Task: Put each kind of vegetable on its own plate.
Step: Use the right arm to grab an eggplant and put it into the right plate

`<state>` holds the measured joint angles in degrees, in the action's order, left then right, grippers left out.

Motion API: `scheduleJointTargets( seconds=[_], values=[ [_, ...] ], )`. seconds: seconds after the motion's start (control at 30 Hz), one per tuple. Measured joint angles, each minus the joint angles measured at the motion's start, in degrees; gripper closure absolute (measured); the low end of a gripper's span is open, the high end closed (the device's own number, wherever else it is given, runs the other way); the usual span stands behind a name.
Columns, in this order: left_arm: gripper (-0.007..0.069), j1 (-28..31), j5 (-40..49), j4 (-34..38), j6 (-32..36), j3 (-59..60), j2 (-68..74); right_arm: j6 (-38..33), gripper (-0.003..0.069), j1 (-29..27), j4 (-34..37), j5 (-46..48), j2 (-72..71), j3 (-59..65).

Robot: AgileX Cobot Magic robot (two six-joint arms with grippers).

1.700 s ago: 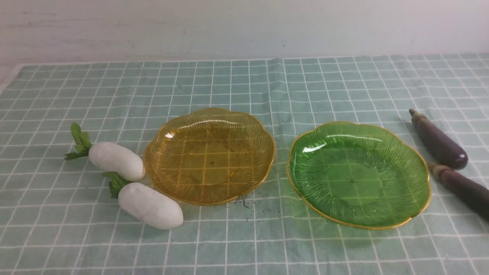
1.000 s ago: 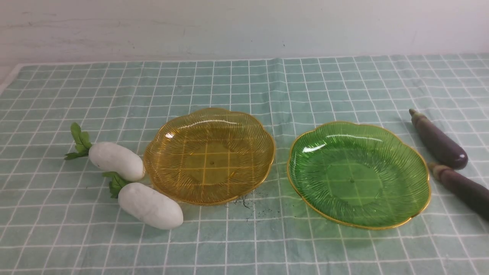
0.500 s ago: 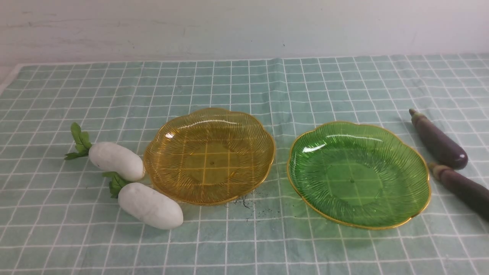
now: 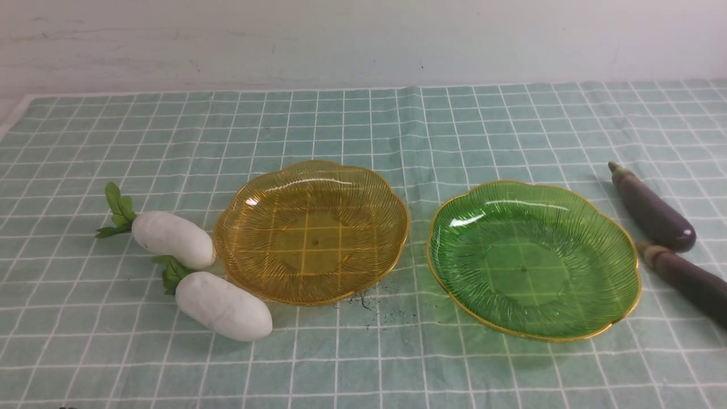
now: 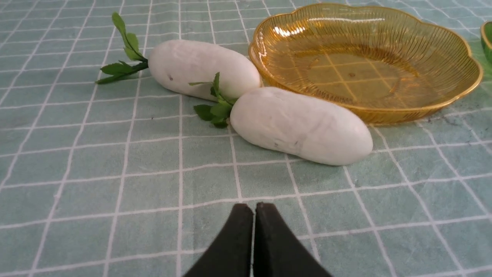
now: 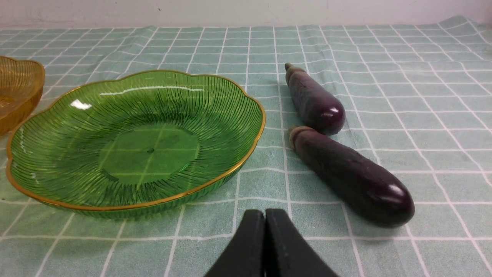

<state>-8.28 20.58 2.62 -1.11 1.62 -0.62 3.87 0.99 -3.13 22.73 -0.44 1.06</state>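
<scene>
Black left gripper (image 5: 253,208) is pressing its fingers together on nothing, pointing over the cloth (image 4: 363,363) at the near radish (image 4: 223,307). The right gripper (image 6: 265,213), equally closed and empty, is facing the near eggplant (image 4: 687,281). Both radishes are lying close against the amber plate (image 4: 311,230) on its left, the far radish (image 4: 173,240) behind. Both eggplants are lying right of the green plate (image 4: 534,258), the far eggplant (image 4: 653,210) behind.
</scene>
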Motion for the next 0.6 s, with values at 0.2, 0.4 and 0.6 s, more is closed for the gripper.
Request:
scheduleJointTargets(
  seconds=[0.2, 0.4, 0.6],
  values=[
    [0.0632, 0.0, -6.4, 26.2, -10.1, 0.0, 0.0, 6.1, 0.0673, 0.0, 7.8, -3.4, 0.0, 0.5],
    [0.0632, 0.0, -11.9, 52.0, -15.2, 0.0, 0.0, 15.5, 0.0673, 0.0, 27.5, -5.9, 0.0, 0.6],
    [0.0632, 0.0, -19.5, 60.6, -8.5, 0.0, 0.0, 16.3, 0.0673, 0.0, 36.2, -8.1, 0.0, 0.6]
  ],
)
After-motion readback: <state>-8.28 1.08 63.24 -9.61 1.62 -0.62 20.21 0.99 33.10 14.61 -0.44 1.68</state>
